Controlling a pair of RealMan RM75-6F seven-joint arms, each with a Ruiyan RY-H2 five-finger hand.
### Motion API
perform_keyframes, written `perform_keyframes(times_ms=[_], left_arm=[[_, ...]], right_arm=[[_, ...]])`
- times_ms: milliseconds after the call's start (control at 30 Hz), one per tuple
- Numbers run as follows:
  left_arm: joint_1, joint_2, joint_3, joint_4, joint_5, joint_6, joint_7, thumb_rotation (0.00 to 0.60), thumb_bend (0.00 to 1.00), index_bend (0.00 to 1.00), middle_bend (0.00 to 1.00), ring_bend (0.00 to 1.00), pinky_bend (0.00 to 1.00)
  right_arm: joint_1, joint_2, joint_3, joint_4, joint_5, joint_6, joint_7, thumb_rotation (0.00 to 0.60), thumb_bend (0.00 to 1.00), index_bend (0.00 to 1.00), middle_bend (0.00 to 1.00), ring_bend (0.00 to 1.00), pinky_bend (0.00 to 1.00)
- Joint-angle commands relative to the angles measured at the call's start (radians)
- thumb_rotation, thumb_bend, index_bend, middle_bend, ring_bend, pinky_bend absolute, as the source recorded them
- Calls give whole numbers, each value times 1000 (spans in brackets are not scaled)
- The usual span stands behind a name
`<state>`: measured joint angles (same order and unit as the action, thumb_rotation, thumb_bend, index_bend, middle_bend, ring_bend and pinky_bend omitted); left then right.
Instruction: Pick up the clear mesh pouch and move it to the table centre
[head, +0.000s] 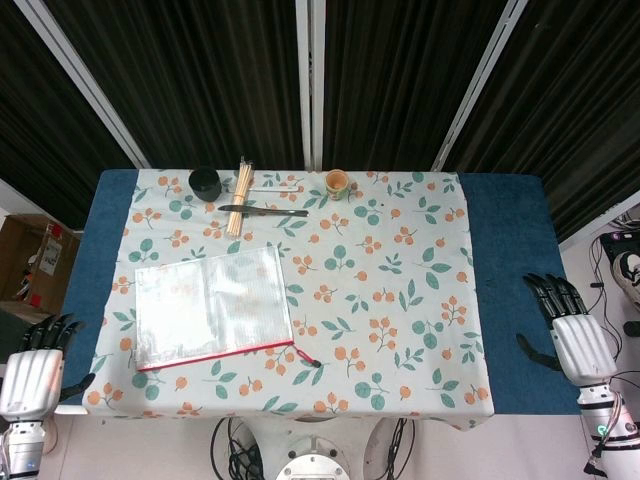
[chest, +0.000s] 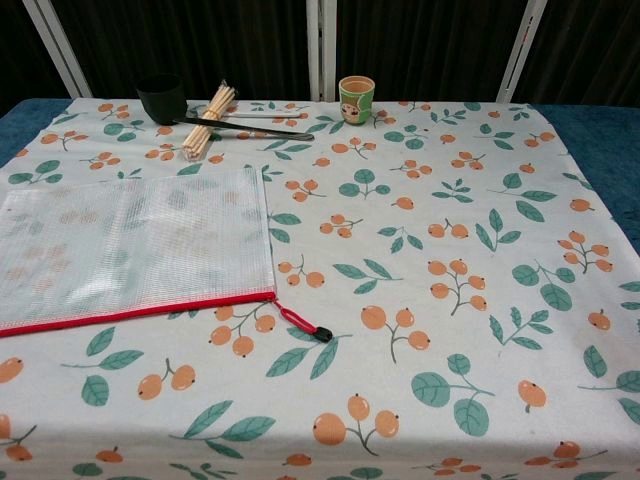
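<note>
On the left half of the floral tablecloth (head: 400, 300) I log the clear mesh pouch (head: 212, 306), lying flat, red zip edge (head: 215, 353) toward me and its red pull tab (head: 305, 356) trailing off the near right corner; well left of the table centre, so the move is not yet begun

Far edge, grouped out of the working area, which I judge leaves the centre free for the drop: black cup (head: 205, 182), bundle of wooden sticks (head: 240, 196), a dark long-handled utensil (head: 264, 211) lying across beside them, small patterned cup (head: 337, 183)

Left hand (head: 35, 372): off the table's near left corner, back of hand up, fingers extended and slightly apart, holding nothing, apart from the pouch. I judge it the natural hand for the pick, being the nearer

Right hand (head: 572, 330): at the right edge over the blue underlay (head: 510, 250), fingers straight and spread, holding nothing, well apart from everything

Chest view shows neither hand; pouch surface looks slick and thin, so I expect pinching an edge to work better than a flat grasp
</note>
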<state>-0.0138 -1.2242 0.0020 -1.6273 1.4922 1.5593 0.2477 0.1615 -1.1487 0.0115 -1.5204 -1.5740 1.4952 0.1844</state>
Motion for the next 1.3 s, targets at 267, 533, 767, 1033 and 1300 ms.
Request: perform_keyframes(times_ms=[267,533,767,1033,1300], left_arm=[[-42,7,-20,-27,24,-37,33,600,20,233,179,130,181],[-220,-19,-16,-112,233,-203,108,600,67,260,179,130,181],[-429,-127,-64,-121,245,-480,145,600,160,319,179,130,180],[-549,-272,-106,-46,122,-648,187,600,156,362,179,130,179],[-629,-425,-130,64,2,-728,303,600,156,387,179,130,176]], right_arm=[[-11,9,15,-13,5,8,-2,600,219,17,72,0,54],[23,49,36,-74,-25,-14,-57,600,218,17,72,0,54],[52,47,44,-87,-30,-54,-71,600,219,17,72,0,54],[61,38,49,-71,-11,-78,-60,600,218,17,72,0,54],[63,30,50,-52,-2,-87,-42,600,217,17,71,0,53]])
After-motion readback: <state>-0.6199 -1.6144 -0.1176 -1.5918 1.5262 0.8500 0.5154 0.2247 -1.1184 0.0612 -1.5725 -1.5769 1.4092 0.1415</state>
